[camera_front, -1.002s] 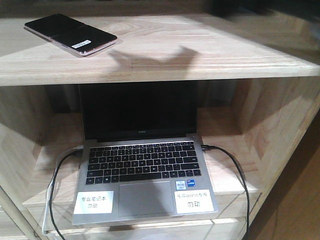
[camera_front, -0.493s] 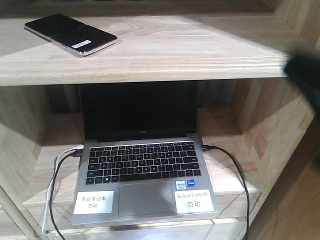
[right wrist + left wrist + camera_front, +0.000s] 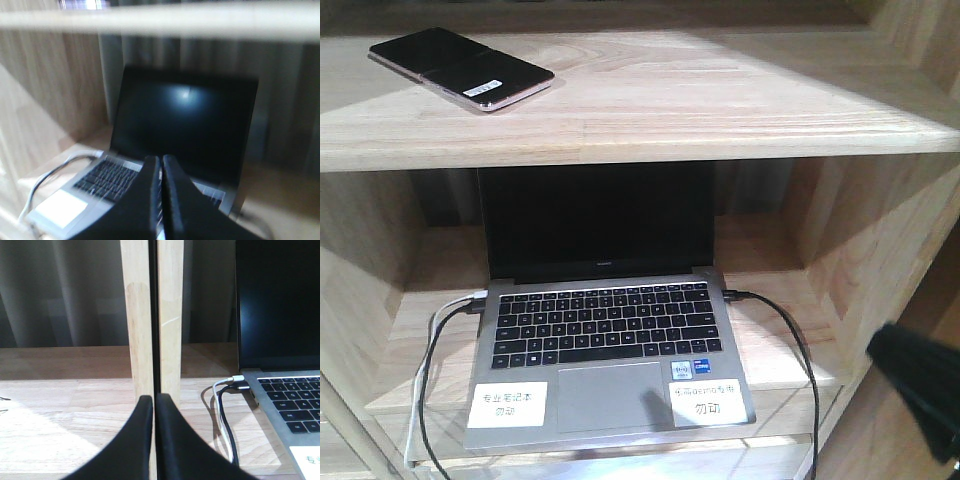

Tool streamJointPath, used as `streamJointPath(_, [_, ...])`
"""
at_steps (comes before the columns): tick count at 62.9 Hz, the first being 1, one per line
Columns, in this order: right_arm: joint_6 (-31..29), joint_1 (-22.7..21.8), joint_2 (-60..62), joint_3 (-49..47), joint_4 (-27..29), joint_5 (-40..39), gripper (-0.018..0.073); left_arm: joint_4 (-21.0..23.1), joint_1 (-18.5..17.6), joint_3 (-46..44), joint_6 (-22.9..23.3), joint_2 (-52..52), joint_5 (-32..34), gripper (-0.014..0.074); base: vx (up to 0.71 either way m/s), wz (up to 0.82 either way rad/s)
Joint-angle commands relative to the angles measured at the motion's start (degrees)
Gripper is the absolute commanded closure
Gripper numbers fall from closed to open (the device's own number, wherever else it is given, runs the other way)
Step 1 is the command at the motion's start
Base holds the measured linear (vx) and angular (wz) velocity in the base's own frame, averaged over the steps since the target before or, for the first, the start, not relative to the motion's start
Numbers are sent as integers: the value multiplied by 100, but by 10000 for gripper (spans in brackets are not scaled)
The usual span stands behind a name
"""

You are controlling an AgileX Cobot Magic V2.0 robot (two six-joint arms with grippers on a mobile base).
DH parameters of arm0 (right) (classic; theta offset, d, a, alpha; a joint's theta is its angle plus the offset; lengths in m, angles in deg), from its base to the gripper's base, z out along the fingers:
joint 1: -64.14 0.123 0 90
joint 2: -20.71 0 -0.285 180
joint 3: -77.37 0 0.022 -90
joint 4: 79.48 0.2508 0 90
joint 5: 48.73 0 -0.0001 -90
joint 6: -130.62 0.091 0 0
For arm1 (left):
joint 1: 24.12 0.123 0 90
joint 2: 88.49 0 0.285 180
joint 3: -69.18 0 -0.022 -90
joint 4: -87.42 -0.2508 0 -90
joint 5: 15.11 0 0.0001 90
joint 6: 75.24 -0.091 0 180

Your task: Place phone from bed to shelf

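Note:
The glossy black phone lies flat on the upper plank of the light wood shelf, at its left end, with nothing touching it. The bed is out of view. My right gripper is shut and empty; in the right wrist view it hangs in front of the laptop, and in the front view only a dark blurred part of that arm shows at the lower right. My left gripper is shut and empty, low over the lower plank, right before two upright wooden posts.
An open grey laptop with a black screen fills the lower tier, cables running from both its sides. White and black cables lie just right of my left gripper. Wooden side walls close the tier in.
The right arm has dropped from the upper shelf at the right down to the lower right corner. The phone has stayed in place on the upper plank.

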Motion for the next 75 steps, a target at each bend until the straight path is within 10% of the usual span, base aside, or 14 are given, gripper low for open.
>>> streamJointPath(1, [-6,-22,-15,-50,247,-287,564,53,2,41,0,48,399,595,0,0])
streamJointPath(75, [195,-22,-15,-39,20,-277,564,53,2,41,0,48,399,595,0,0])
